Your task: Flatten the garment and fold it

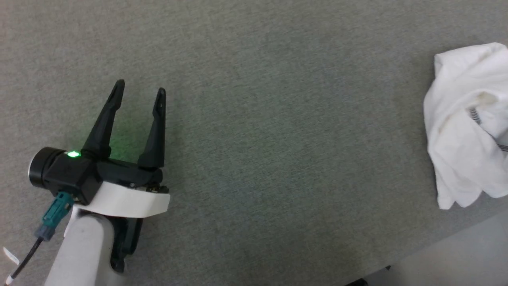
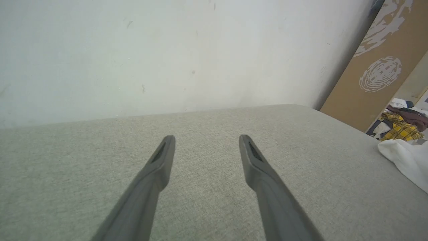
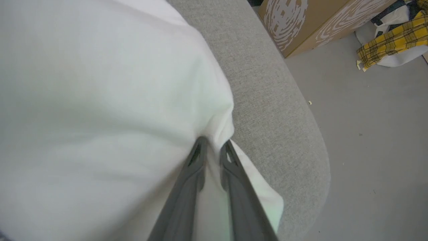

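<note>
The garment (image 1: 460, 131) lies bunched in a white heap at the right edge of the grey table, a dark stitched seam showing in its folds. In the left wrist view the garment (image 2: 404, 160) shows as a white corner at the far right. My left gripper (image 1: 139, 88) hovers open over bare table at the lower left, far from the cloth, and nothing sits between the spread fingers of this gripper (image 2: 207, 138). In the right wrist view, my right gripper (image 3: 214, 143) has its fingers close together with a fold of the garment (image 3: 100, 100) between them.
The grey fabric-covered table (image 1: 278, 119) has a rounded edge (image 3: 284, 134) just beyond the cloth, with pale floor (image 3: 367, 150) below. A brown patterned board (image 2: 378, 67) leans beyond the table by a white wall. Yellow plaid clothing (image 3: 391, 43) lies on the floor.
</note>
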